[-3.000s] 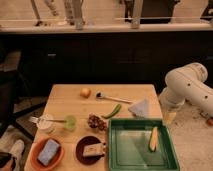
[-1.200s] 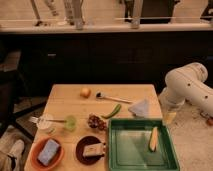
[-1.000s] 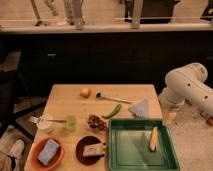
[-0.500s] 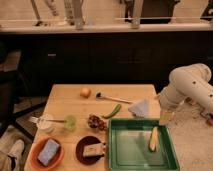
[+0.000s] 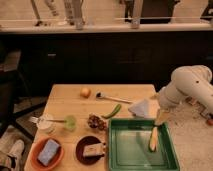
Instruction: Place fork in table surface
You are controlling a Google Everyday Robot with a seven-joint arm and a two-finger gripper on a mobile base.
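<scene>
Nothing's done yet, I think. The fork (image 5: 35,120) is at the left edge, propped across the small white cup (image 5: 46,124) rather than flat on the table surface (image 5: 125,92). The gripper (image 5: 161,118) hangs far right over the green tray's (image 5: 111,149) far corner, spread wide and holding nothing.

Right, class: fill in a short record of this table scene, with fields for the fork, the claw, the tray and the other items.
fork: appears to lie across the white cup, at the left of the table surface
claw: at the right, over the far right rim of the green tray, far from the fork, nothing seen in it
tray contents: one long yellowish item
other items: dark-headed utensil, small orange fruit, white napkin
</scene>
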